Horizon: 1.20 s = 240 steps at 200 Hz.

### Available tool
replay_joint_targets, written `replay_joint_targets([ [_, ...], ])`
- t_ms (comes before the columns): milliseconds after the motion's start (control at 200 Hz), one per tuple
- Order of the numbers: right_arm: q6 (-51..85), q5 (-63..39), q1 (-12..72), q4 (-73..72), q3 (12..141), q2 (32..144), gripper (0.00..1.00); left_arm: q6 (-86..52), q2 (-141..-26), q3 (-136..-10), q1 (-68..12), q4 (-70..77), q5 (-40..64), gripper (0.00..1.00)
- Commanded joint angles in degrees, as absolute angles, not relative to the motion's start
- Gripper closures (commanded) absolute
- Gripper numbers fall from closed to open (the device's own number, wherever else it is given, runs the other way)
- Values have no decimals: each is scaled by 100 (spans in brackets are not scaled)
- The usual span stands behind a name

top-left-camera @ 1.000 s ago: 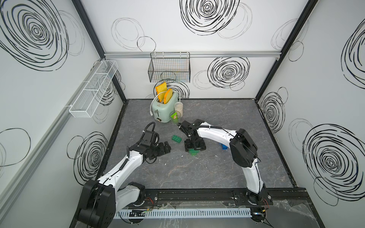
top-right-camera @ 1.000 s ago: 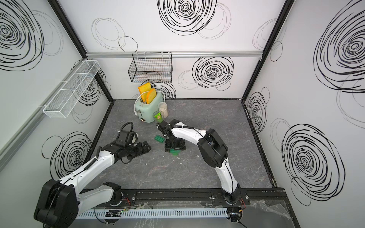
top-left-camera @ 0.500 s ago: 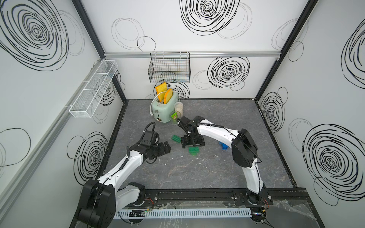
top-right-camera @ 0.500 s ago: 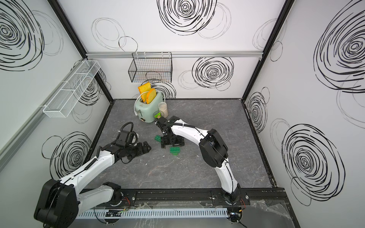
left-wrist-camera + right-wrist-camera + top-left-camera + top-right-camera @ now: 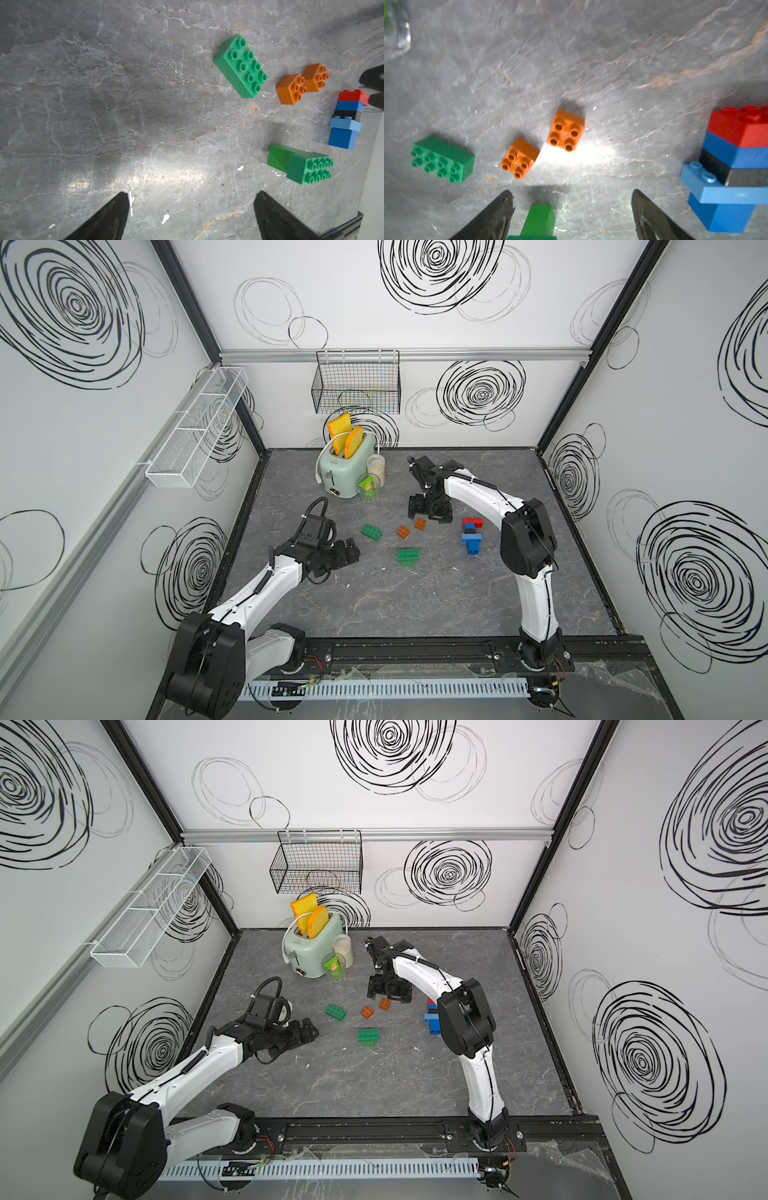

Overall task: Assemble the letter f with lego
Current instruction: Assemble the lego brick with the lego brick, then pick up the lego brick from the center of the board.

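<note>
The left hand hangs wide open and empty over the grey marbled bench, near a green brick. Rightward lie two orange bricks and a green pair. Then comes the right hand, spread and empty, beside a red-blue-black stack. Only the top views show the toaster and swirl-marked walls.

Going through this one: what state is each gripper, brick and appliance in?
Left gripper: open, empty.
Right gripper: open, empty.
Green oblong brick: loose, studs up.
Orange bricks: both loose, studs up.
Green pair: joined, on the table.
Red-blue-black stack: joined, on the table.
Toaster: two slices sticking up.
</note>
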<state>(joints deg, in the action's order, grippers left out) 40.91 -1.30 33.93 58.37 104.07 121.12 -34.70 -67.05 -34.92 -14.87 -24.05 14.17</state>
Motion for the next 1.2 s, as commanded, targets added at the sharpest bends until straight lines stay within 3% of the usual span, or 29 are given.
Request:
replay_joint_targets([
  [0,4116,-227,3407,5679,10519,12385,15,-3407,-6836,-3398,-1532,-1997,1545,2],
  [285,4019,-398,3405,5355,10449,12705,28,-3330,-6657,-3234,-1651,-1313,2587,2],
  [1196,3955,-361,3332,5308,10571,13093,45,-3393,-6683,-3176,-1652,-1371,2374,2],
])
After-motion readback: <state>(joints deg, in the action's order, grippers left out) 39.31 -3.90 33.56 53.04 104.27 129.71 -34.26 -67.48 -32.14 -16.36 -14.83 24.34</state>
